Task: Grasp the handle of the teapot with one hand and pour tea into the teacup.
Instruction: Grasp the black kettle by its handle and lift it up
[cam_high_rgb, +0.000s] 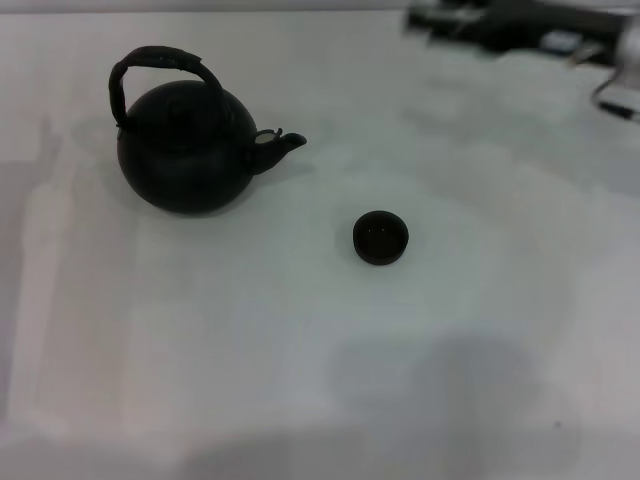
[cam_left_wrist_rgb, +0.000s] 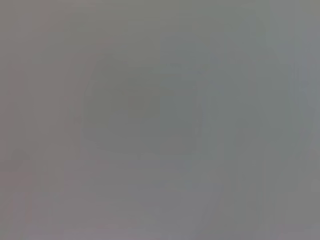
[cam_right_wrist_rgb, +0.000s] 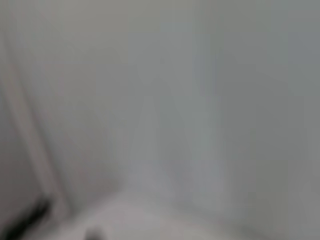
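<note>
So the teapot (cam_high_rgb: 185, 150) sits upright on the white desk (cam_high_rgb: 300, 350) over on the left, handle (cam_high_rgb: 160, 62) arched over its top, spout aimed right. The teacup (cam_high_rgb: 381, 237) stands well apart to its right, a bit nearer. Neither gripper shows up clearly in any view, so can't tell their state.

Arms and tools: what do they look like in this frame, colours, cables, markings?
Little can be described: neither arm nor tool shows clearly in any view. The head view holds only the teapot with its handle, the teacup, the white table and blurred dark equipment at the top right edge. Both wrist views show blurred pale surface, the right one also a dark blur at lower left, with no clear fingers or cables.
</note>
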